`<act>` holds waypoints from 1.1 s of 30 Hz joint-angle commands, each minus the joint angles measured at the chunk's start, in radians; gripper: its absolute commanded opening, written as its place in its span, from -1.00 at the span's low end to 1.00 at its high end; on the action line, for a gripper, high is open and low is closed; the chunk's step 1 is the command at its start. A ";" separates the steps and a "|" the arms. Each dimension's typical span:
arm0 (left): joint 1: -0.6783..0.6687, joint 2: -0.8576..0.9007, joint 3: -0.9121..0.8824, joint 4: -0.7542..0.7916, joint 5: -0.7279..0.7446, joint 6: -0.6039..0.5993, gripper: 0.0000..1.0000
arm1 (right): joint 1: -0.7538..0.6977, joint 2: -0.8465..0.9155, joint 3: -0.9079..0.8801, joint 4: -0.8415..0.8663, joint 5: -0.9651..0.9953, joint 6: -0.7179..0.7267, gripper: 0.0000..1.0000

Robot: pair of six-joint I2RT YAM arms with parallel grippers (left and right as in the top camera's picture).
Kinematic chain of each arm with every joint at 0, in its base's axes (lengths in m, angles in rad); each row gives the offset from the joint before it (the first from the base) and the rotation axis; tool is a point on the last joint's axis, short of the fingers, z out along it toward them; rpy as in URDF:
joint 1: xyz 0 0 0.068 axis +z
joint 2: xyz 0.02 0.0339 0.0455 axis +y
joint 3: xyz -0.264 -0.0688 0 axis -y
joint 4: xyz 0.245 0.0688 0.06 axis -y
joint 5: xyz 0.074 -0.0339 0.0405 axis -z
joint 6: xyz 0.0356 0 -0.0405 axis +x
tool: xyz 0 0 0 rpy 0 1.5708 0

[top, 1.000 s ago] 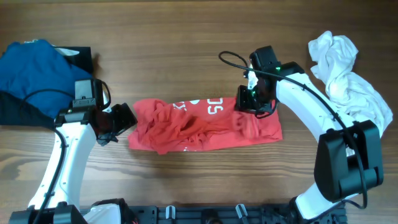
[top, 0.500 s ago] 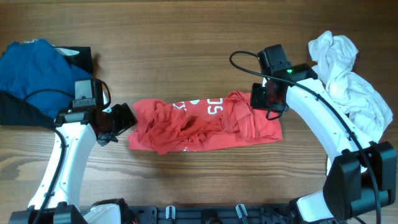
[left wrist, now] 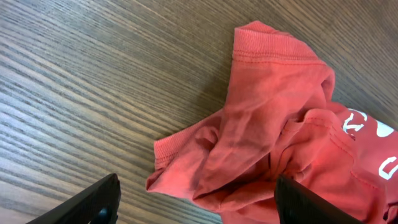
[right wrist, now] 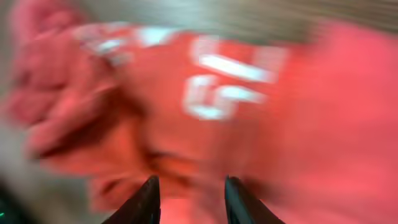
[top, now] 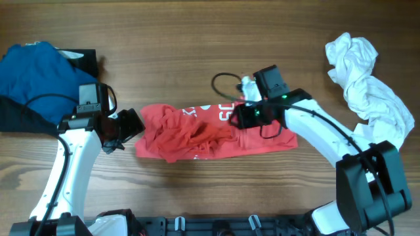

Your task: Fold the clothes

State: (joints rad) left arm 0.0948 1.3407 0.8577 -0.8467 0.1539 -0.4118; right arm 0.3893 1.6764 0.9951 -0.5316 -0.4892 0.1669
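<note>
Over the middle of the red T-shirt (top: 197, 141) your right gripper (top: 237, 117) hangs with fingers spread — your left gripper (top: 134, 123), opened much wider, sits at its crumpled left edge.

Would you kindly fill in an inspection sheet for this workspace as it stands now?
Surface: brown wood-grain table, no spills seen.
Job's things: crumpled red cotton T-shirt with white lettering at centre; bunched white garment at right; blue garment over a black garment at left.
Clutter: dark flat object beside the blue garment, unidentifiable.
Grippers: left pincer open at the shirt's edge; right pincer over the lettering, blurred, state unclear.
Cables: black cable loop at the right wrist; thin black cable by the left arm.
Surroundings: black rail along the near edge.
</note>
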 commanded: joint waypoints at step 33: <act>-0.169 0.441 0.016 0.085 0.125 0.248 0.02 | -0.234 -0.358 0.027 -0.419 0.590 0.330 -0.04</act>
State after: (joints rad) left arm -0.0708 1.7397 0.9134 -0.7231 0.4309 -0.1650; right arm 0.1600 1.3079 1.0096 -0.9543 0.1017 0.5182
